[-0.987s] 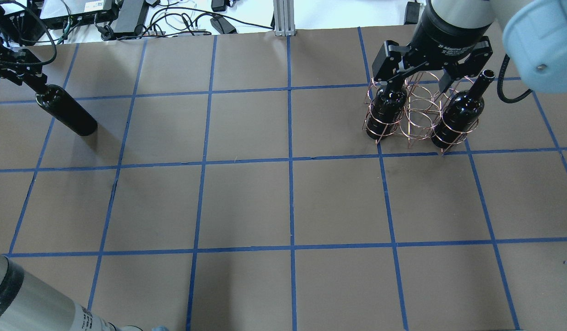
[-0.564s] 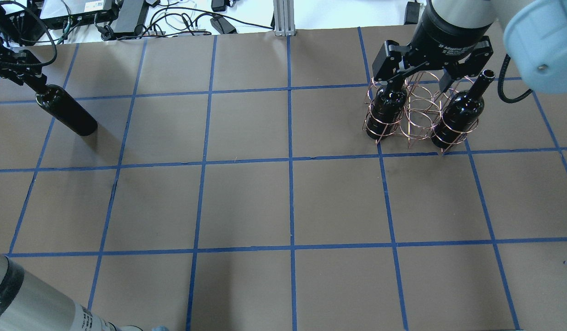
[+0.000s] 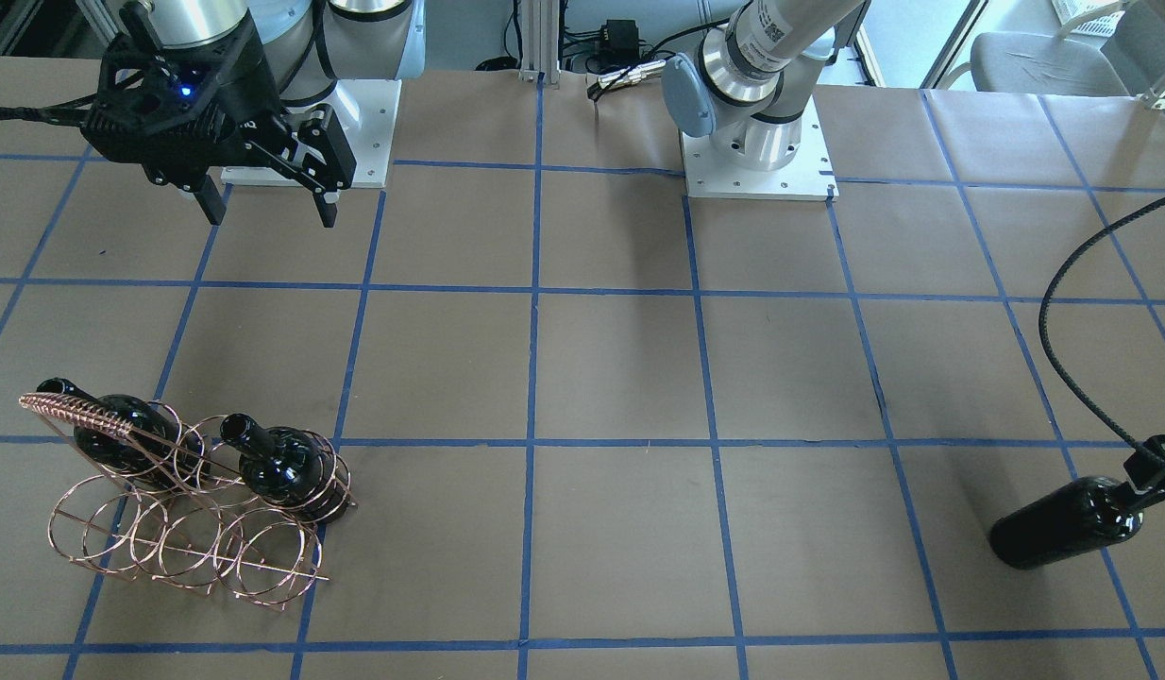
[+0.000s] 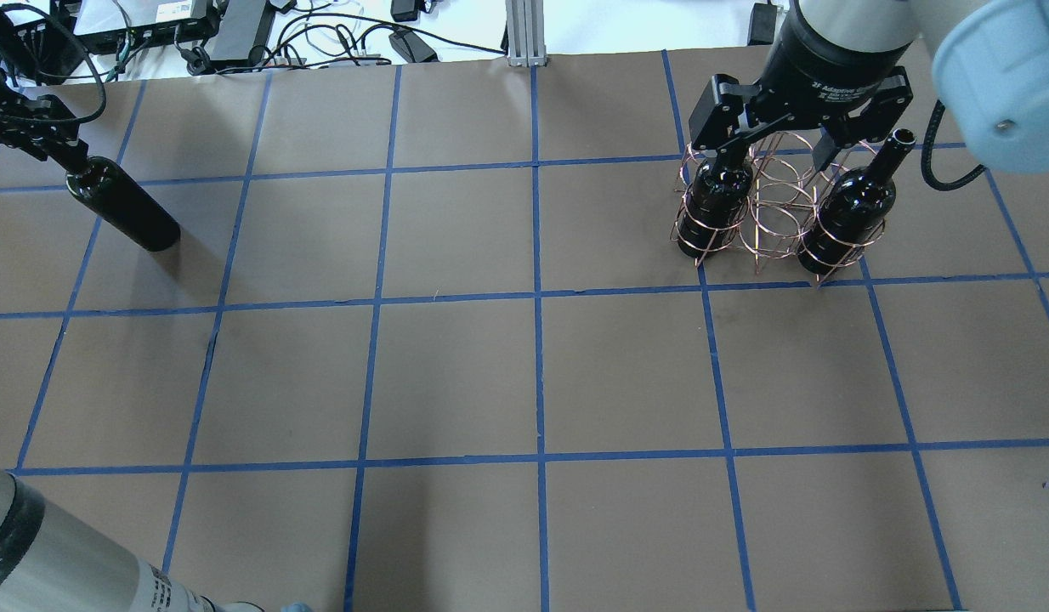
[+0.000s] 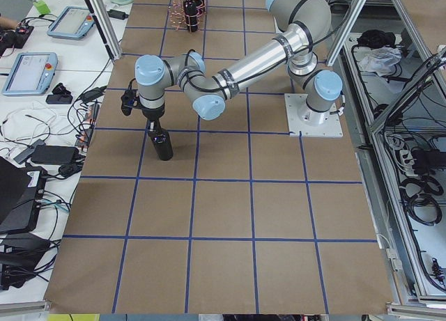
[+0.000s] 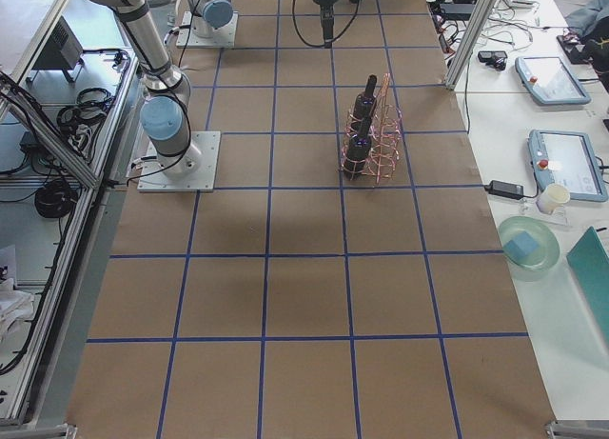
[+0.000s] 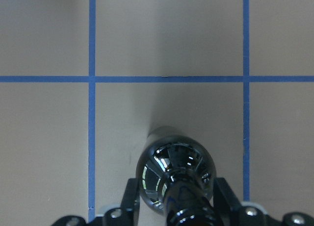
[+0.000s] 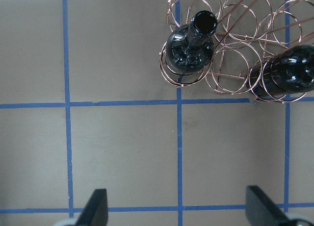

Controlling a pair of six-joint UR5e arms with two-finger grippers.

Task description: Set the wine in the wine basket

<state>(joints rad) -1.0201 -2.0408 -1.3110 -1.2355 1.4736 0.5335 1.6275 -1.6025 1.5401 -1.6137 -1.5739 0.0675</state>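
- Around the wine's slim neck, my left claw [image 7: 176, 201] is still half open and closing, one finger on each side.
- The wine stands upright under the claw. I cannot tell whether its base rests on the table [image 4: 533, 382] or hangs just above it.
- It sits at the far left of the table, near the edge. Cables [image 4: 320, 38] lie just beyond that edge.
- The basket [image 3: 167, 543] is well apart from the wine, at the far right of the table.
- Two other bottles [image 4: 720, 200] fill the outer places of one row in the basket. The middle rings [image 4: 775, 217] between them and the whole other row are free.
- My right claw [image 3: 269, 203] hangs spread wide and holding nothing. It is high up, near the basket on the side towards my base.
- Risk: I am taking hold of glossy glass by the neck alone, so the heavy body could slip or swing on a long carry.
- Risk: the middle slot is tight between two bottles, and the handle [image 3: 73, 411] runs over the rings. A tilted entry could knock glass or tip the light wire frame.
- Risk: my two arms could meet over the basket unless the right one gives way.
- Room: broad brown table with blue tape lines lies between wine and basket. The left edge leaves little margin.
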